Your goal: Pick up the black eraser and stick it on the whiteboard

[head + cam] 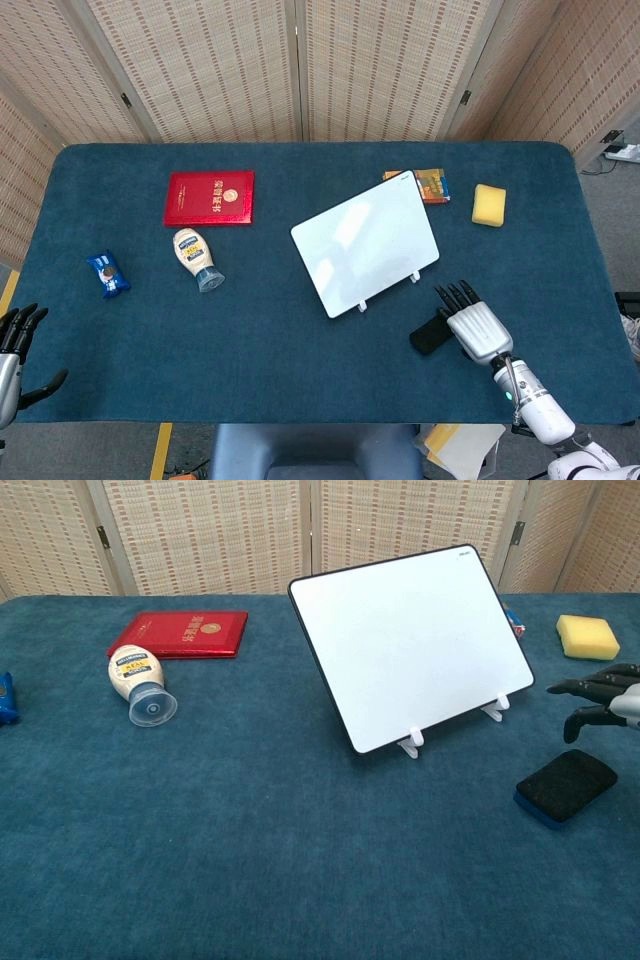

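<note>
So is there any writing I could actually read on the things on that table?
"REAL": bottle label, its other words too small.
Red booklet: gold characters, too blurred to read.
Whiteboard corner mark: too small.
Blue packet and snack packet: print unreadable.

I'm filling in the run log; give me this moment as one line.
phase: reach | right hand: open, above black eraser, no contact | left hand: open, idle | eraser: on table | whiteboard: bare

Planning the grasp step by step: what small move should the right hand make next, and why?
Probably lower the right hand onto the black rectangular eraser. In the chest view the hand hangs above it with fingers apart, holding nothing, and the eraser lies flat on the blue cloth table.
</note>
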